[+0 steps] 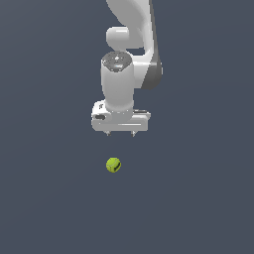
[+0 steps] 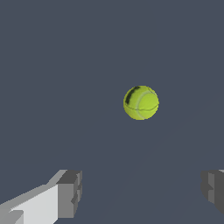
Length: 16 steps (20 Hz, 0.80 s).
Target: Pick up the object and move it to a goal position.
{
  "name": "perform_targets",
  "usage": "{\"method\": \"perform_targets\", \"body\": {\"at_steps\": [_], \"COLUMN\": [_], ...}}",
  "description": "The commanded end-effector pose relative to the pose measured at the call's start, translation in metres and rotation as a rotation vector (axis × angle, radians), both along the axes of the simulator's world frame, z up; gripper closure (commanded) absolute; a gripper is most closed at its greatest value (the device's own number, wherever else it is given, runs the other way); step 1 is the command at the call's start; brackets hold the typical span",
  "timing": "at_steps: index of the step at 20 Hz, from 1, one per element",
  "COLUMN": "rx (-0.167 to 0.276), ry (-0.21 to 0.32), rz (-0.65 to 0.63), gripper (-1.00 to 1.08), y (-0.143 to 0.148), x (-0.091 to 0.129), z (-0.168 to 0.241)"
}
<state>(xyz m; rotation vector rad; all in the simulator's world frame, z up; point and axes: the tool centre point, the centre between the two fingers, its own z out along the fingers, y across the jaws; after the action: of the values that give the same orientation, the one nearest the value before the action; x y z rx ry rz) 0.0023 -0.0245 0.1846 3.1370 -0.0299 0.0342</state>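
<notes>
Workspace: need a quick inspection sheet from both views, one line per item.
Surface: plain dark grey-blue floor, no marks or edges visible.
Job's things: yellow-green ball with a dark printed mark, resting alone on the surface; no goal marker seen.
Clutter: nothing seen.
Grippers: white gripper open, fingers spread wide, holding nothing, apart from the ball; in the wrist view the ball lies beyond the gap, not between the fingers.
Cables: nothing seen.
Surroundings: white arm reaching in from the top of the exterior view; otherwise nothing seen.
</notes>
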Motion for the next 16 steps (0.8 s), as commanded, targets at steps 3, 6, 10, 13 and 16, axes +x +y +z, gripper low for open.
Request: {"method": "perform_targets", "body": {"at_steps": [3,6,10,13,16], "rx": [-0.001,-0.005,-0.012,-0.012,-0.012], "ry": [0.001,0.005,0.010,0.010,0.010], "rz": [0.004,0.023,0.047,0.047,0.051], "gripper": [-0.92,-0.92,-0.92,-0.92,-0.92], "y": [0.0002,0.0017,0.0039,0.0042,0.0033], "x": [-0.0002,-0.0013,-0.0034,-0.0037,-0.0021], "z": [0.0004,0.0028,0.0066,0.0070,0.0053]}}
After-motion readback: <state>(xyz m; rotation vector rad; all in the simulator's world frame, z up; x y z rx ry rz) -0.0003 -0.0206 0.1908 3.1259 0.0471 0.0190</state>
